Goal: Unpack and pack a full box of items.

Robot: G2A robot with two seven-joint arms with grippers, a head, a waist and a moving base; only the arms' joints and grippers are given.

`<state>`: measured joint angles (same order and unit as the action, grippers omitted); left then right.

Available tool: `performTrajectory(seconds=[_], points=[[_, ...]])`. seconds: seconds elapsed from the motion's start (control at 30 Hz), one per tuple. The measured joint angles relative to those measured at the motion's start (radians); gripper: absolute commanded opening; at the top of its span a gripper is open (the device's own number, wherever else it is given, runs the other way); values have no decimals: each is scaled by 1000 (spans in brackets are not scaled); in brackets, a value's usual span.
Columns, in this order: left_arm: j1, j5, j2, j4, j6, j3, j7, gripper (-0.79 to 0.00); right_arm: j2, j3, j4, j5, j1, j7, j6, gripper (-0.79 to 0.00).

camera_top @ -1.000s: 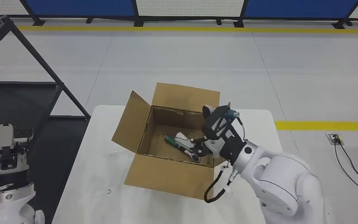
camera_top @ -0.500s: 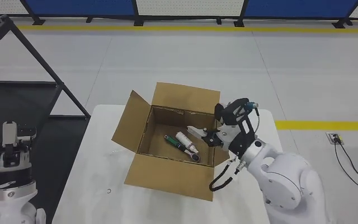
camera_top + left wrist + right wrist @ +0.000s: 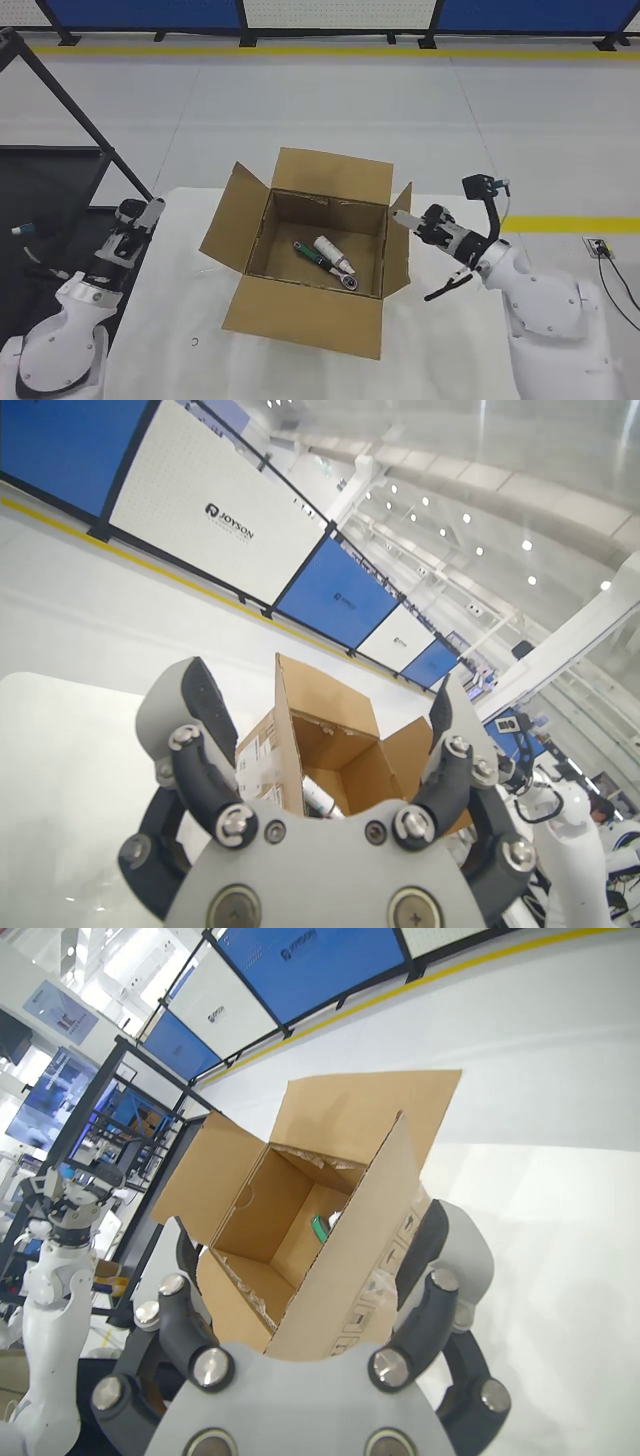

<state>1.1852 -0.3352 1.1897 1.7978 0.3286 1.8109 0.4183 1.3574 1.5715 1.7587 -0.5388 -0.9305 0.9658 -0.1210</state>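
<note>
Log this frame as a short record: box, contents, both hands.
box: cardboard box on the table, flaps open
contents: green-handled tool and white tube, side by side on the bottom
left hand: left hand open, empty, over the table's left edge, apart from the box
right hand: right hand open, empty, at the right flap; contact unclear
</note>
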Motion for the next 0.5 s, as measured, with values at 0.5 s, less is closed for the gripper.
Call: performTrajectory(seconds=[0.5], points=[[-12,-58,-2,14,31,-193,53,0,-5,-190,-224,172,168,71,-184,0]])
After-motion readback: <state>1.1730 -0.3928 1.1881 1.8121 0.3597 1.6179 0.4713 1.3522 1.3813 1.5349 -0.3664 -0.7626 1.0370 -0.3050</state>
